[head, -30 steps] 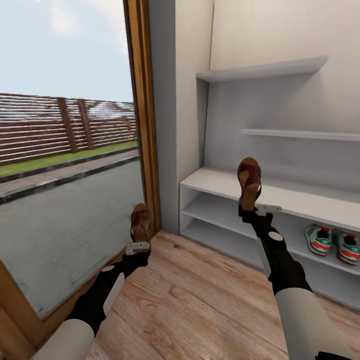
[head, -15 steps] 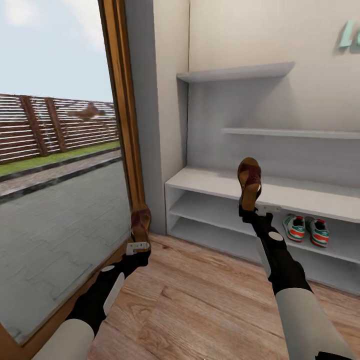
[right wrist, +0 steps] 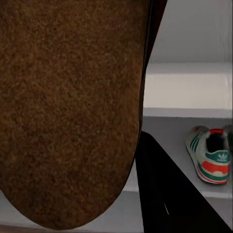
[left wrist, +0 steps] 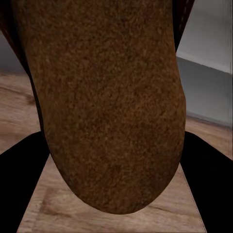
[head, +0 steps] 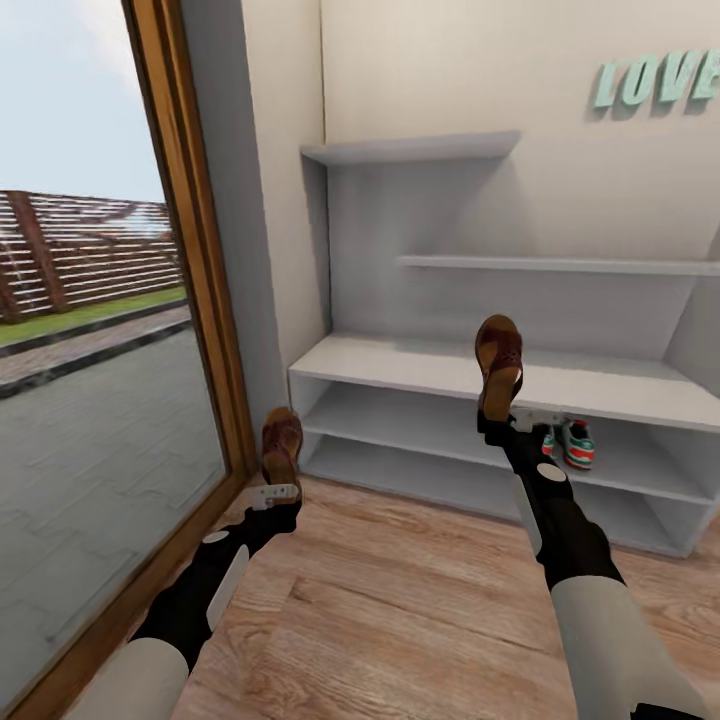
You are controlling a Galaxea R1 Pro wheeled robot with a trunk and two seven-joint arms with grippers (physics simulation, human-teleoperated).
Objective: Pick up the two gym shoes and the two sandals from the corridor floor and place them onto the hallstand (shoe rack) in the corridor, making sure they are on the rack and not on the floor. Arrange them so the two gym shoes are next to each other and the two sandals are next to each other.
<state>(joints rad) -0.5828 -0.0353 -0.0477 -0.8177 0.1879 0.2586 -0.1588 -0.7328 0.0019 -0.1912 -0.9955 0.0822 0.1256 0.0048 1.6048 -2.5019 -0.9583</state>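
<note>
Our left fingers (head: 278,487) and right fingers (head: 497,412) each pinch a sandal (head: 281,446) (head: 498,365) by its heel; light, stiff-soled, likely to swing.

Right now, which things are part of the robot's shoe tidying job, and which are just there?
Part of the job:
- sandal in the left claw
- sandal in the right claw
- gym shoes on the rack's upper open shelf
- shoe rack

Just there:
- wood floor
- LOVE wall letters
- big window
- fence outside
</note>
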